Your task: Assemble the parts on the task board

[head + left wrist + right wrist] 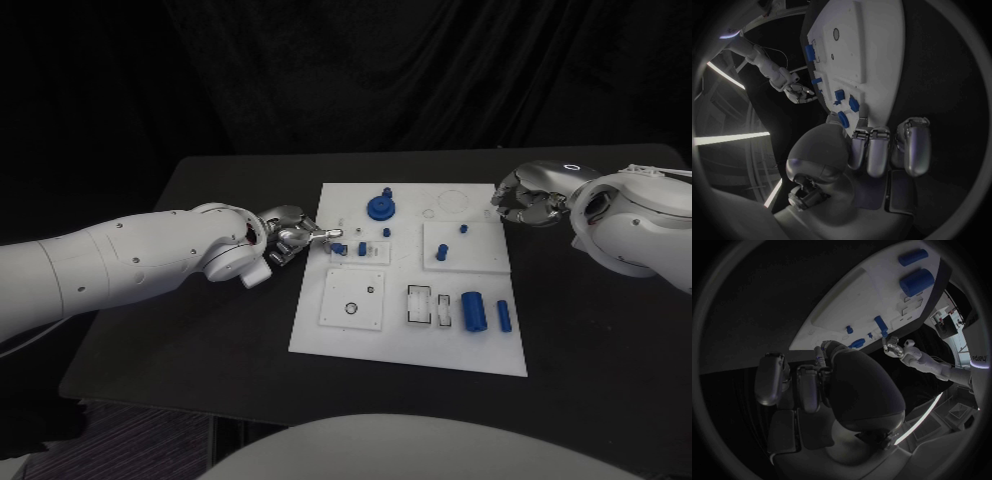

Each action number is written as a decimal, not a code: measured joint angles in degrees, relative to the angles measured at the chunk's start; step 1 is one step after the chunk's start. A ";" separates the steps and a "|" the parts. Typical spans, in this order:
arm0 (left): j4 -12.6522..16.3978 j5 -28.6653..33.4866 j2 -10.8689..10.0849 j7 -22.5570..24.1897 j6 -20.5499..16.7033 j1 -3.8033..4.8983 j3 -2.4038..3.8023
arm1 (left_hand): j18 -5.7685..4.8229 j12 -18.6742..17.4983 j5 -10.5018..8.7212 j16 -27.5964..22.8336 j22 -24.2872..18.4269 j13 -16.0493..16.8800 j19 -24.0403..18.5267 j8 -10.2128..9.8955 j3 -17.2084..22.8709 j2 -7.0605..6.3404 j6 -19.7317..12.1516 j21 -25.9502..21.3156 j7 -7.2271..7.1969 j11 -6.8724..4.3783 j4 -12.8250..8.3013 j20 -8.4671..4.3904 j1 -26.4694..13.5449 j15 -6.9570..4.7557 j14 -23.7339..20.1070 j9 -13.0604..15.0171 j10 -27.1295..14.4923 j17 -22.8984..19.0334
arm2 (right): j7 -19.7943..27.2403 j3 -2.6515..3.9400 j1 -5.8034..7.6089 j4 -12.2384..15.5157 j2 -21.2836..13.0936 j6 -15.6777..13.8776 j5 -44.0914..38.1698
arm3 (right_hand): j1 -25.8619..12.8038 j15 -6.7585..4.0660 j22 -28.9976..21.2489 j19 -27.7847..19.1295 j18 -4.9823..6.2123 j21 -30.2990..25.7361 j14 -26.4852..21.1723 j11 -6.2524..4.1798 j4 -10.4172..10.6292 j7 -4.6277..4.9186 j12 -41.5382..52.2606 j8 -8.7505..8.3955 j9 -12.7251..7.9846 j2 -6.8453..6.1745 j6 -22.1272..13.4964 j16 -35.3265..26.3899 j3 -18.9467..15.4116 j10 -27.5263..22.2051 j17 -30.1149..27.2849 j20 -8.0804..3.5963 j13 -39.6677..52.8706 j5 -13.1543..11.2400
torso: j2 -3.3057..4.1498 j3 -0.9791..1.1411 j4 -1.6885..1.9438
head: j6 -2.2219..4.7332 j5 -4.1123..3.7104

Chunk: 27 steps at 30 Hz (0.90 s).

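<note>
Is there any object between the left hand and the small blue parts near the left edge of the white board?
Nothing visible. The left hand sits at the task board's left edge, fingertips reaching toward the small blue parts, right at the nearest one.

Left robot hand point(293, 238) and right robot hand point(526, 200), fingers curled

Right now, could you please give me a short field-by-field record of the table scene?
surface: black table
task board: white plate, mid-table
left hand: at the board's left edge, fingers curled; whether it holds anything is unclear
right hand: at the board's far right corner, fingers curled; contents unclear
parts: blue pieces, including a round part at the far end and two cylinders nearer the robot
</note>
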 measured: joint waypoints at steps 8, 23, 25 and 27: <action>-0.31 -1.72 0.44 0.05 -0.60 0.07 0.06 | 0.00 -0.25 1.21 0.00 0.00 -0.03 0.20 0.00 -0.31 0.60 -0.01 0.00 0.02 0.11 -0.01 0.20 0.60 0.25 -0.16 0.02 -0.09 0.00 | -0.10 0.00 0.00 0.00 0.03 0.28 0.00 | 0.00 0.00 0.00 0.00 0.00 0.00 0.00 0.00 0.00 0.00 0.00 0.00 0.00 0.00 0.00 0.00 0.00 0.00 0.00 0.00 0.00 0.00 | -0.05 0.01 -0.02 | 0.00 0.08; -1.07 -4.45 1.40 -0.54 -1.33 0.24 0.17 | 0.00 -0.04 5.80 0.00 0.00 0.04 0.20 1.05 0.43 -0.16 2.92 0.00 0.17 0.27 -0.56 0.20 6.53 0.47 -0.16 0.05 -0.14 0.00 | -0.29 0.00 -0.12 -0.02 0.09 1.04 0.00 | 0.01 0.00 -0.01 0.00 0.00 0.00 0.00 0.00 0.00 0.00 0.00 0.00 0.01 -0.01 0.00 0.00 0.00 0.00 0.00 0.00 -0.01 0.00 | -0.07 0.07 -0.05 | 0.00 0.11; -1.11 -5.14 1.51 -0.82 -1.45 0.27 0.18 | 0.01 -0.02 5.30 0.00 0.00 0.04 0.20 1.72 0.52 -0.17 3.61 0.00 -0.14 0.15 -0.47 0.20 6.65 0.46 -0.13 0.05 -0.03 0.00 | -0.32 0.00 -0.14 -0.02 0.10 1.14 0.00 | 0.01 0.00 -0.01 0.00 0.00 0.00 0.00 0.00 0.00 0.00 0.00 0.00 0.01 -0.01 0.00 0.00 0.00 0.00 0.00 0.00 0.00 0.00 | -0.07 0.07 -0.05 | 0.00 0.12; -1.14 -5.87 1.59 -1.16 -1.57 0.28 0.20 | 0.00 -0.02 4.55 0.00 0.00 0.04 0.20 2.28 0.59 -0.13 3.77 0.00 -0.30 -0.06 -0.40 0.20 6.69 0.27 -0.02 0.05 -0.21 0.00 | -0.35 0.00 -0.16 -0.02 0.11 1.25 0.00 | 0.01 0.00 -0.01 0.00 0.00 0.00 0.00 0.00 0.00 0.00 0.00 0.03 0.01 -0.01 0.00 0.00 0.00 0.00 0.00 0.00 0.00 0.00 | -0.07 0.07 -0.05 | 0.00 0.13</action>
